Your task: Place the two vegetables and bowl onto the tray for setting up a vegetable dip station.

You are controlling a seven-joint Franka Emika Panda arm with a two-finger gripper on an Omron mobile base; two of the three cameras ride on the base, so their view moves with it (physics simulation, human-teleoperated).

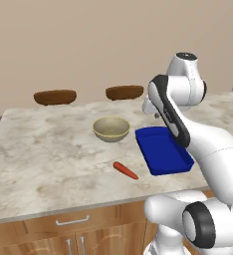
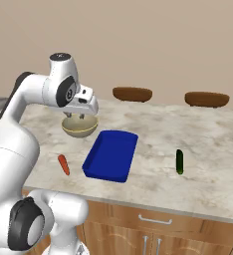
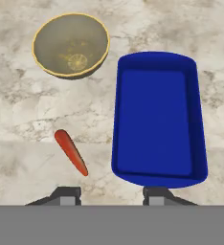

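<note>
tray (image 3: 157, 119): deep blue, empty, lying near the desk's front edge, long side running front to back; set between the other items, so each needs only a short carry.
bowl (image 3: 71, 44): beige, upright, empty apart from a faint mark on its floor; just beside the tray's far left corner, apart from it, toward the middle of the desk (image 1: 49, 144).
carrot (image 3: 71, 152): orange-red, flat on the desk left of the tray, close to the front edge, lying at a slant to that edge; free on all sides, open to a grasp from above.
green vegetable (image 2: 179, 161): dark, flat on the desk right of the tray, well apart from it, near the front edge, pointing front to back.
fingers (image 3: 109, 194): partly open, holding nothing; hanging above the desk over the gap between carrot and tray, pointing down, near end of the tray below.
task state: nothing on the tray yet; all three items left to move.
likely next: judged from the hover, carrot as nearest first pick.
brown ovals (image 1: 55, 96): three, dark, beyond the desk's far edge; no part in the task.
</note>
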